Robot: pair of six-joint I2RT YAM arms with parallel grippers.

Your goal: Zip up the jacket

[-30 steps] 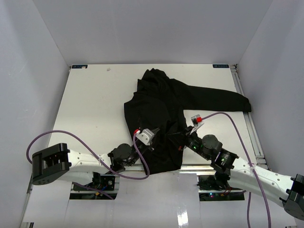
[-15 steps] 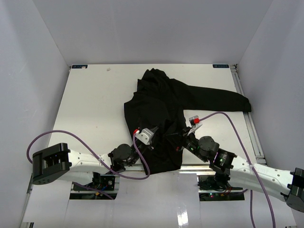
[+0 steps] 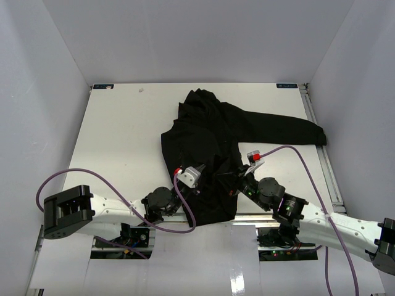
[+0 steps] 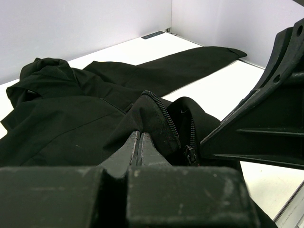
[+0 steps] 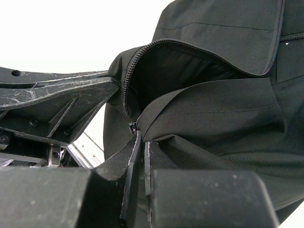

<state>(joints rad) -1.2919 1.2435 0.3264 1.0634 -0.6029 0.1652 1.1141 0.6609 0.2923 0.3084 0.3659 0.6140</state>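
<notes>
The black jacket (image 3: 210, 139) lies on the white table, hood at the back, one sleeve stretched to the right. Its front is open above the zipper slider, and the zipper teeth (image 4: 164, 114) curve apart there. My left gripper (image 3: 204, 166) is shut on a fold of the jacket (image 4: 71, 118) beside the teeth, the jaws pressed together (image 4: 137, 135). My right gripper (image 3: 236, 179) faces it from the right and is shut on the jacket's front, at the zipper slider (image 5: 133, 127). The two grippers are a few centimetres apart.
White walls enclose the table on three sides. A metal rail (image 3: 330, 179) runs along the table's right edge. Purple cables (image 3: 80, 172) loop from both wrists. The left gripper's finger (image 5: 57, 95) fills the left of the right wrist view.
</notes>
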